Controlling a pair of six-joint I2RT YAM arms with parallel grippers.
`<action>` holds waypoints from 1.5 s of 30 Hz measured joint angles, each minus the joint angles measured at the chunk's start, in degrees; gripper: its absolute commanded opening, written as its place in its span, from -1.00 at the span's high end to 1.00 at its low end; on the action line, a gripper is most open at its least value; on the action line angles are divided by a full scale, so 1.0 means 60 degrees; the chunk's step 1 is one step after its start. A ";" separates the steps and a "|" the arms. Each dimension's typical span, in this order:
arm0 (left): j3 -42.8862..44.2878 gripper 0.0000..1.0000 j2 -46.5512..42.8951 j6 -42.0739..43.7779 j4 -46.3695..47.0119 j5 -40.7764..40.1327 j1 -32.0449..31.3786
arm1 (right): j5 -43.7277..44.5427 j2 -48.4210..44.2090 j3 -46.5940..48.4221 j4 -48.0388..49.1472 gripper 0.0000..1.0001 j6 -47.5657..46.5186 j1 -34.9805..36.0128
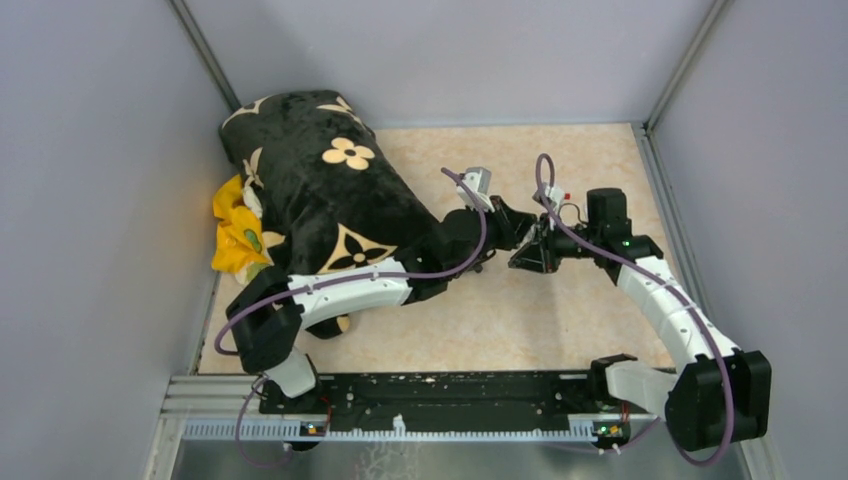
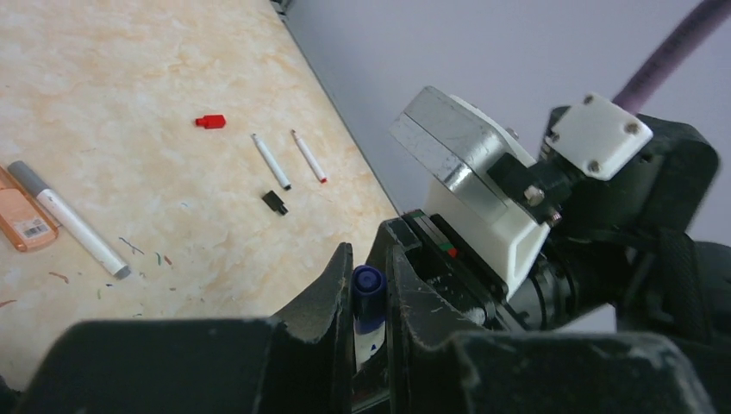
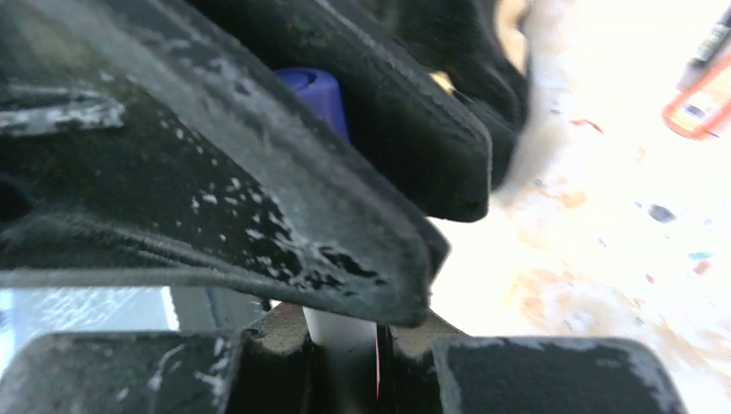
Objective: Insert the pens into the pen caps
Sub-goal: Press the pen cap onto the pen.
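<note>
My left gripper (image 2: 369, 259) is shut on a purple pen cap (image 2: 368, 293), and a white barrel runs straight out of the cap's lower end. In the right wrist view, my right gripper (image 3: 345, 323) is shut on that white pen (image 3: 340, 338). The pen passes behind a left finger (image 3: 259, 198), with the purple cap (image 3: 319, 90) above. Both grippers meet above mid-table (image 1: 520, 240). On the table lie a red cap (image 2: 209, 122), a black cap (image 2: 274, 202), two thin white pens (image 2: 271, 161) (image 2: 309, 156), a grey-ended white marker (image 2: 69, 219) and a flat orange item (image 2: 24, 221).
A black plush bag with cream flowers (image 1: 320, 190) fills the back left, and a yellow bundle (image 1: 238, 235) lies beside it. Grey walls enclose the table on three sides. The right wrist's camera housing (image 2: 483, 185) sits close in front of the left fingers.
</note>
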 measured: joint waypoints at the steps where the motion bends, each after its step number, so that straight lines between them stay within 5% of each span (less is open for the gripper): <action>1: -0.0113 1.00 -0.0113 0.0040 0.0073 0.0066 0.0000 | -0.0299 0.0000 -0.0004 0.0036 1.00 0.0087 -0.0044; 11: -0.1290 1.00 -0.1286 0.0102 0.1031 0.0678 0.0000 | -0.3271 -0.0087 -0.0539 0.2233 1.00 0.1308 -0.0317; 24: 0.0433 1.00 -0.0011 0.0226 -0.1555 0.0066 -0.0109 | 0.0583 -0.0357 -0.0452 0.0051 1.00 -0.1042 -0.0080; 36: -0.0423 1.00 -0.0346 -0.0197 0.0055 0.0284 -0.0131 | -0.1377 -0.0284 -0.0532 0.0732 1.00 0.0685 -0.0321; 45: 0.0219 1.00 0.0208 -0.0335 -0.0554 0.0007 -0.0142 | -0.0204 -0.0295 -0.0532 0.0550 1.00 0.0441 -0.0397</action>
